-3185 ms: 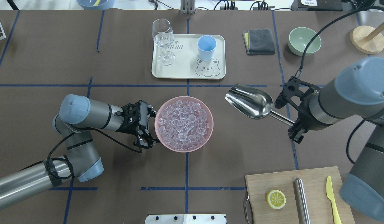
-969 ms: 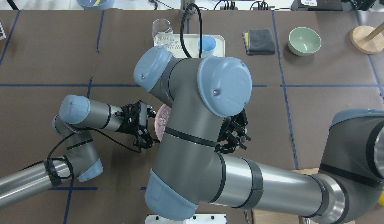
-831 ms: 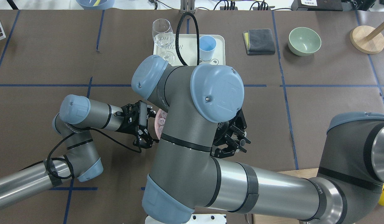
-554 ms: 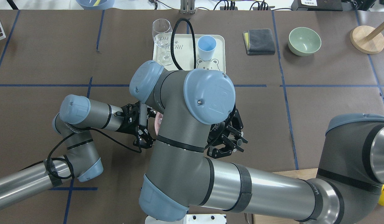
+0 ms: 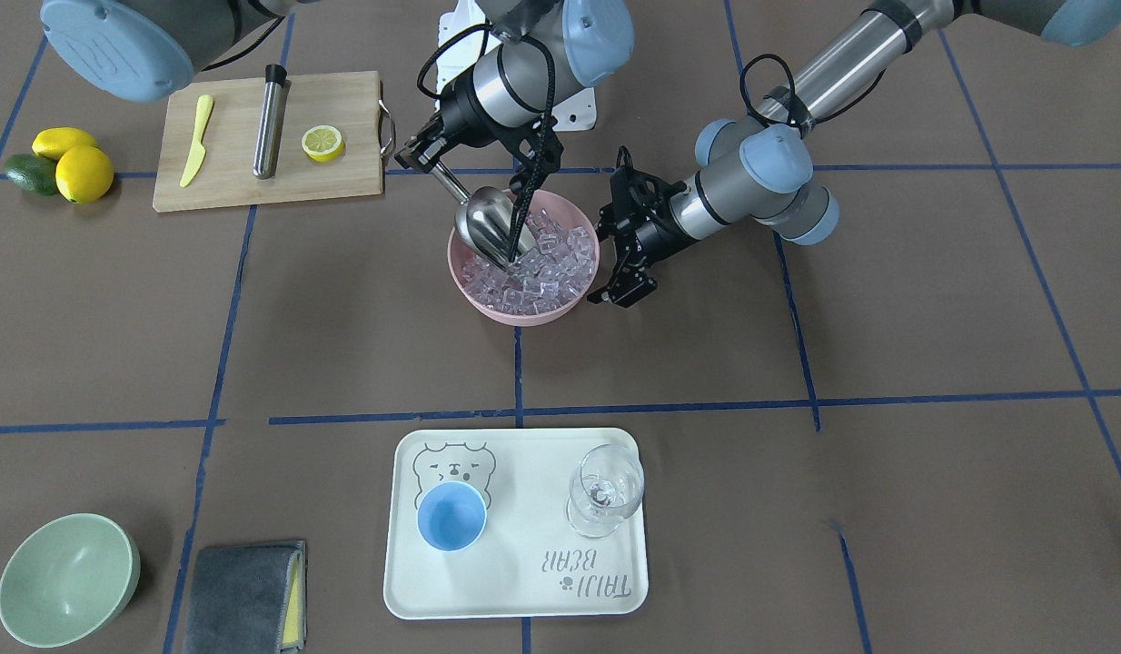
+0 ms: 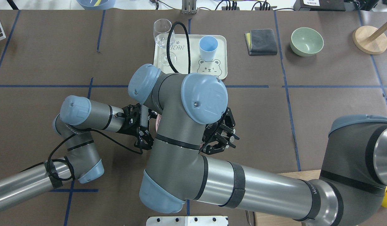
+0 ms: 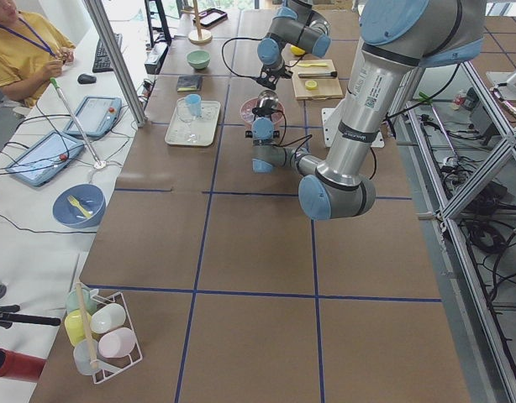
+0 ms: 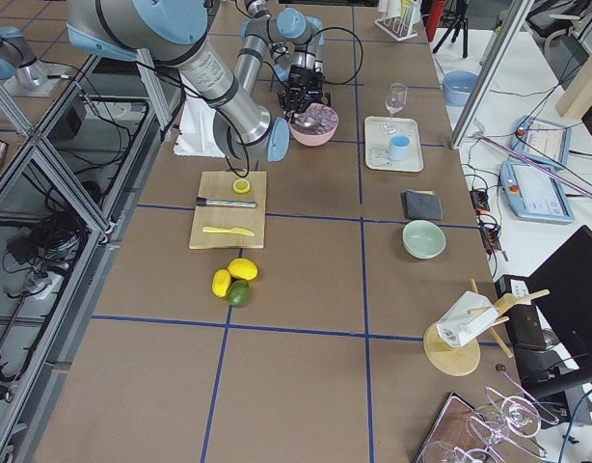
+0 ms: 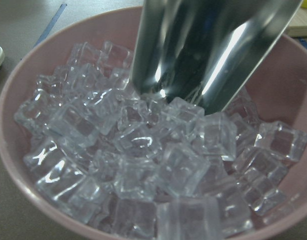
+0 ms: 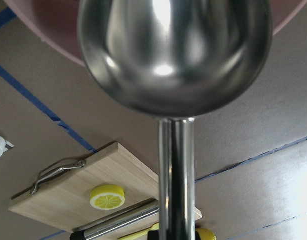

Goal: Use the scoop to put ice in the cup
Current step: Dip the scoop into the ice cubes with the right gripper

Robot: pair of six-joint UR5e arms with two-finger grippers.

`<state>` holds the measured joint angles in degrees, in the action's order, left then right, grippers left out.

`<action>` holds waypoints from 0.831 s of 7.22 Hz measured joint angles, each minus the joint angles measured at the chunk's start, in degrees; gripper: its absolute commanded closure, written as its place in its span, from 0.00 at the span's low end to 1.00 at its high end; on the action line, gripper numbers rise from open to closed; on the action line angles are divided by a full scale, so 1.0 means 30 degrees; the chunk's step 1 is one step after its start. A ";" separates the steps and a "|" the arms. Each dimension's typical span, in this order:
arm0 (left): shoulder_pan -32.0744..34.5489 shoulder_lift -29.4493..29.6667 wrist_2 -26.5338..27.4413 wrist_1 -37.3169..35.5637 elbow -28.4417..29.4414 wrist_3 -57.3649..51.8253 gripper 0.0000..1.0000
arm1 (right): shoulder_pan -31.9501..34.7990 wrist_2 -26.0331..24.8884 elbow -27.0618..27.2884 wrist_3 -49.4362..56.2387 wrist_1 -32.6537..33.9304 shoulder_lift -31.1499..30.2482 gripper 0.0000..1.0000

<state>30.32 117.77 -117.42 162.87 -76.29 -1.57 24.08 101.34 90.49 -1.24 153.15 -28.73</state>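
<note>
The ice [image 5: 544,271] fills a pink bowl [image 5: 524,313] at the table's middle; it also shows close up in the left wrist view [image 9: 143,165]. My right gripper [image 5: 426,160] is shut on the thin handle [image 10: 176,175] of the steel scoop [image 5: 486,222]. The scoop is tilted steeply down, with its front lip among the cubes [image 9: 208,50]. My left gripper [image 5: 604,259] is open against the bowl's side. The light-blue cup [image 5: 451,516] stands upright on a cream tray [image 5: 524,590]. In the overhead view my right arm hides the bowl and the scoop.
A clear stemmed glass [image 5: 604,490] stands on the tray beside the cup. A wooden board [image 5: 243,186] behind the bowl holds a lemon half [image 5: 322,143], a yellow knife [image 5: 195,141] and a steel cylinder [image 5: 270,132]. A pale green bowl [image 5: 65,577] and a grey cloth [image 5: 243,590] lie further off.
My right arm swung in from the right with the scoop, now covers the bowl from overhead, and has drifted slightly back toward my base. The left arm has not moved.
</note>
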 measured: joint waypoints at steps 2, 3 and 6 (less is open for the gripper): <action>0.0000 0.0008 0.0020 -0.0002 0.0000 0.0020 0.00 | 0.0002 -0.0047 -0.0013 -0.0228 -0.1153 -0.0529 1.00; 0.0000 0.0019 0.0058 -0.0002 0.0000 0.0023 0.00 | 0.0001 -0.0055 -0.0013 -0.0382 -0.1612 -0.0711 1.00; 0.0003 0.0043 0.0106 -0.0003 0.0004 0.0025 0.00 | 0.0001 -0.0062 0.0167 -0.1267 -0.3486 -0.1653 1.00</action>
<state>30.33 117.90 -117.10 162.86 -76.28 -1.49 24.08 101.16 90.99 -5.04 142.69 -33.69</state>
